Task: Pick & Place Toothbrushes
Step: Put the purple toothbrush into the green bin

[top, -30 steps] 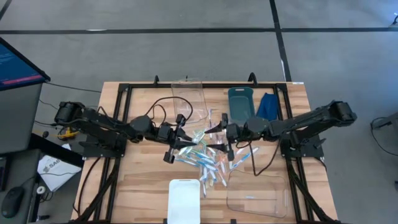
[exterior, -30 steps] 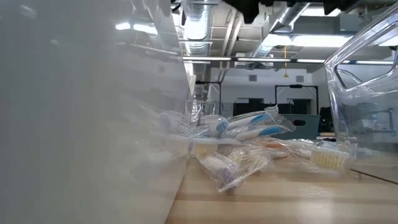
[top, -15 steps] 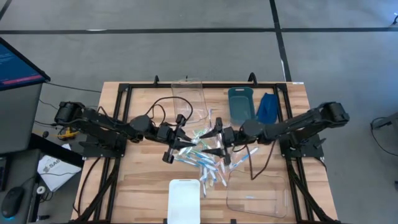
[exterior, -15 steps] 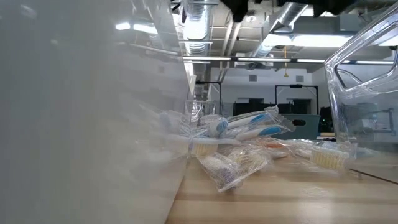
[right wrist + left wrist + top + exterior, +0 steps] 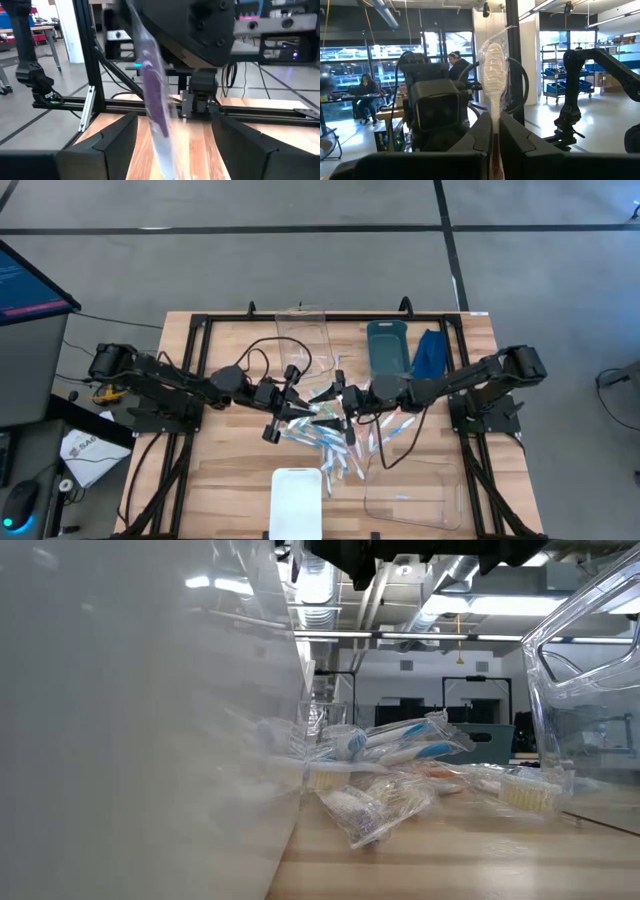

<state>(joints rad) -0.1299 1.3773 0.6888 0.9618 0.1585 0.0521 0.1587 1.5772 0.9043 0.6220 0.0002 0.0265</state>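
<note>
My left gripper (image 5: pixel 296 404) hangs above the table's middle, shut on one toothbrush (image 5: pixel 492 65) in a clear wrapper. The toothbrush's bristle head points toward my right arm. My right gripper (image 5: pixel 338 402) faces it from the right, open. Its two fingers (image 5: pixel 115 145) stand on either side of that toothbrush (image 5: pixel 152 95) without touching it. Below both grippers a loose pile of wrapped toothbrushes (image 5: pixel 335 445) lies on the wooden table, also seen in the low view (image 5: pixel 400 765). My left gripper pinches the wrapped toothbrush's handle (image 5: pixel 494 131) between its two fingers. The fingers lie along the toothbrush, coming about level from the table's left. The head end sticks out past the fingertips, slanting a little upward, and the toothbrush is clear of the table.
A white flat tray (image 5: pixel 297 502) lies at the near edge and a clear bin (image 5: pixel 412 492) at the near right. At the far side stand another clear bin (image 5: pixel 305 340), a teal bin (image 5: pixel 386 345) and a folded blue cloth (image 5: pixel 430 352).
My right gripper has moved toward the table's left, sinking slightly, until its open fingers reach around the toothbrush in my left gripper. The left gripper and its toothbrush have kept still.
</note>
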